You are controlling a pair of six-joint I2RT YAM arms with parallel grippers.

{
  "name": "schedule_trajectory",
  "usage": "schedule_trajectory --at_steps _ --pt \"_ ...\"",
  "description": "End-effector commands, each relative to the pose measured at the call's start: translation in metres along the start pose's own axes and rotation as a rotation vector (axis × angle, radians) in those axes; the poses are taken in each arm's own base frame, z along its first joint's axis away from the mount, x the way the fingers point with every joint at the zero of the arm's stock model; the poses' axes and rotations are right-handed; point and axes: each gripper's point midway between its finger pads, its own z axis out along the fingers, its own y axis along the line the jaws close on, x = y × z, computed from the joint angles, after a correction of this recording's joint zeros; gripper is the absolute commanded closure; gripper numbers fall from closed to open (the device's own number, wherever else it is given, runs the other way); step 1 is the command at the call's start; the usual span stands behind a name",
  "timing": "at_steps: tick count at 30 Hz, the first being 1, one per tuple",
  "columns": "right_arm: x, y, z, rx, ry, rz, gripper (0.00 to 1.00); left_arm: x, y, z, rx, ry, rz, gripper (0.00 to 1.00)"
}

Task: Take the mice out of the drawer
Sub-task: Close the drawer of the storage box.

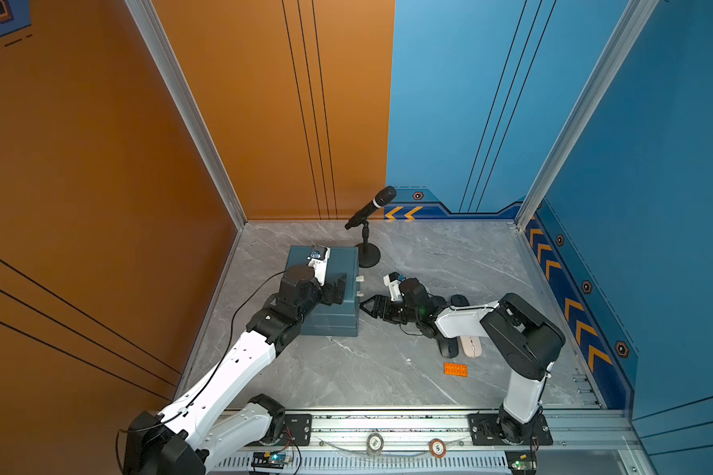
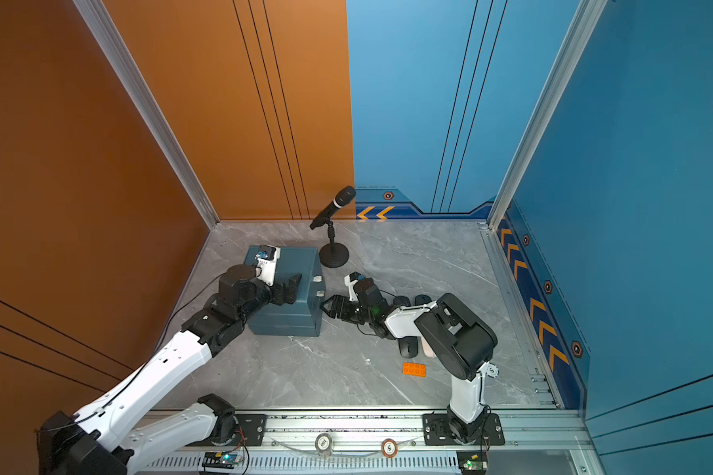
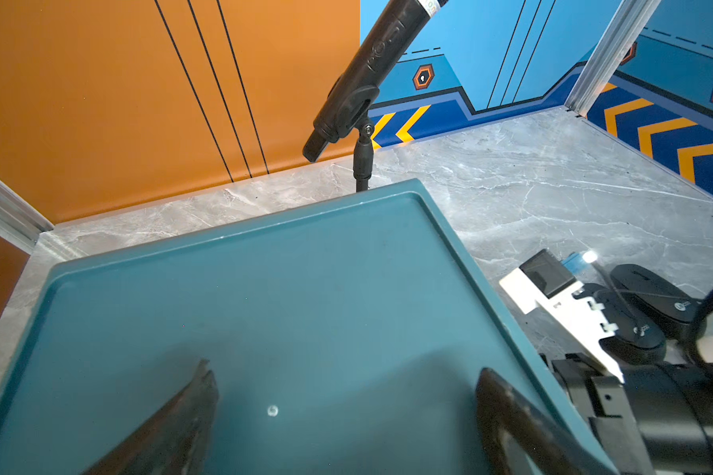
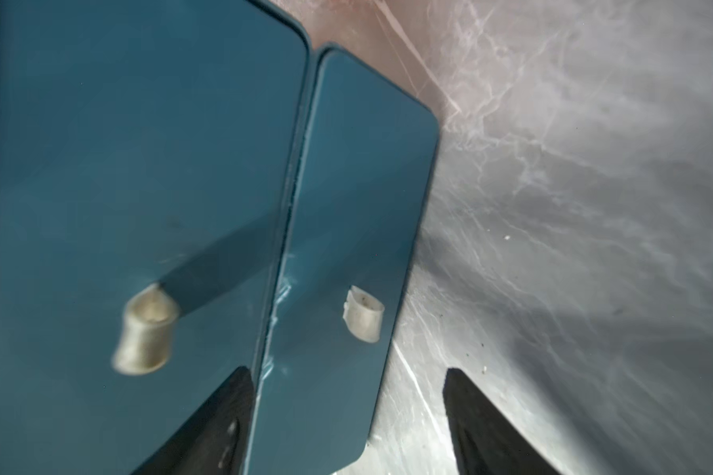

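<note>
Mice [image 1: 460, 300] lie out on the grey desk [image 1: 367, 370], gathered round the right forearm and clear of the teal cabinet [image 1: 330, 320]. A black mouse [image 1: 448, 347] and a cream mouse [image 1: 470, 346] sit side by side on the near side of that arm. Two more black ones, each with a small pale logo, show on its far side in the left wrist view and are partly hidden by the arm. Only four can be made out.

Both drawers [image 4: 141, 164] face the right arm and look pushed in, their fronts edge to edge. Each carries a pale knob [image 4: 363, 314].

The right pincer [image 1: 367, 306] is low over the desk, just in front of the drawer fronts. Its jaws stand apart with nothing between them. The lower drawer's knob lies ahead of the gap and neither finger [image 4: 223, 423] touches it.

The left pincer [image 3: 346, 411] is over the cabinet's flat top with its jaws spread wide and holding nothing. Whether its tips touch the top cannot be told.

A microphone [image 1: 371, 205] on a round-footed stand is just behind the cabinet. An orange plate [image 1: 455, 369] lies on the desk near the two side-by-side mice.
</note>
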Motion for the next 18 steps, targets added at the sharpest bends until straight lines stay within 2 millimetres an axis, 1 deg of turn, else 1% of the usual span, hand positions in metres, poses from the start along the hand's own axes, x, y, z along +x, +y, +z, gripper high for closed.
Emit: schedule_trajectory --at_steps 1,7,12,14,16,17,18 --pt "-0.013 0.024 0.008 -0.094 -0.024 0.003 0.28 0.024 0.005 0.001 -0.037 0.061 0.006 0.02" --pt "-0.011 0.015 0.018 -0.104 -0.020 0.035 0.37 0.030 0.002 0.005 -0.027 0.073 0.002 0.02" --pt "-0.007 0.008 0.025 -0.104 -0.011 0.058 0.47 0.033 -0.002 0.006 -0.023 0.083 0.014 0.02" --pt "-0.006 0.006 0.027 -0.109 -0.009 0.066 0.51 0.032 -0.003 0.006 -0.025 0.081 0.015 0.02" --pt "-0.006 0.006 0.028 -0.118 -0.010 0.071 0.56 0.033 -0.003 0.006 -0.026 0.084 0.018 0.02" --pt "-0.018 -0.001 0.025 -0.112 -0.032 0.083 0.57 0.033 -0.003 0.006 -0.028 0.085 0.020 0.02" --pt "-0.019 -0.002 0.025 -0.114 -0.035 0.087 0.58 0.033 -0.003 0.006 -0.029 0.085 0.020 0.02"
